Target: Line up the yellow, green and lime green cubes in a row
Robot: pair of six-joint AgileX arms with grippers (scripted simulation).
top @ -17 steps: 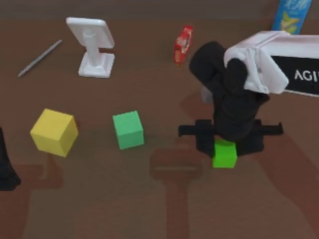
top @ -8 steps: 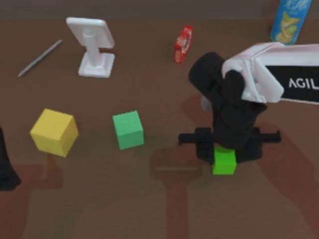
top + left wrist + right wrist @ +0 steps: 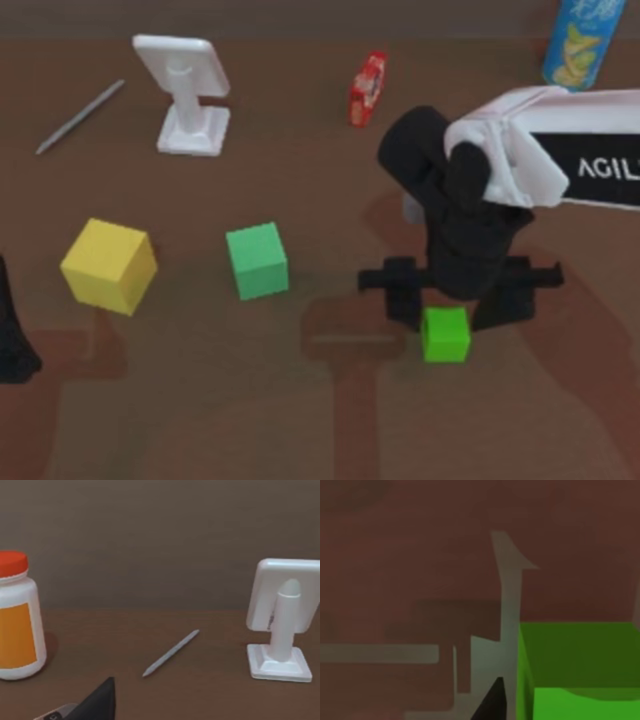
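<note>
where the right gripper (image 3: 447,322) hangs | grip undeterminable | lime green cube (image 3: 445,335) beneath

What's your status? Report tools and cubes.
Right tool over lime green cube, right of green cube. Yellow cube far left. Left arm parked at left edge. Path toward green cube clear.

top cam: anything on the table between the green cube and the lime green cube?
Nothing: top view shows only bare table with shadows between the green cube and the lime green cube.
</note>
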